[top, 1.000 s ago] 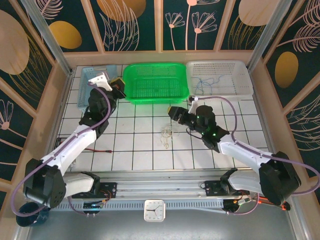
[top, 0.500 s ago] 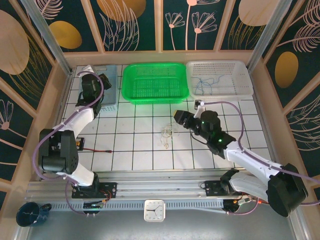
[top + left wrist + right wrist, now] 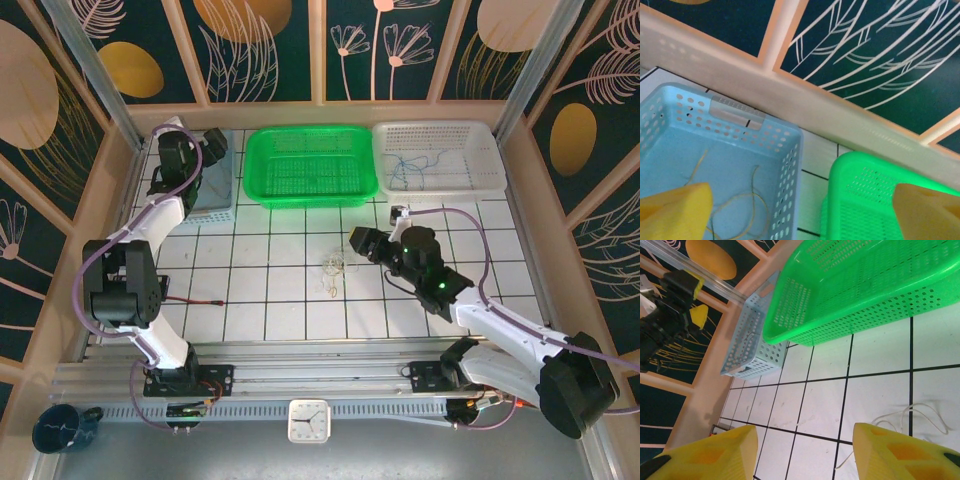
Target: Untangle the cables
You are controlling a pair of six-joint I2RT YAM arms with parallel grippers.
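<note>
The tangled cables (image 3: 337, 268) lie mid-desk, just left of my right hand (image 3: 356, 240), the nearer one, half-spread and empty. My left hand (image 3: 213, 150) hangs wide open over the blue basket (image 3: 670, 115), a pale yellow wire (image 3: 756, 197) inside.

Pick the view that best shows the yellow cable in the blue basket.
Left wrist: the pale yellow cable loops inside the blue basket, close up. Top view: the left arm covers much of the basket. Right wrist: its perforated outer wall.
</note>
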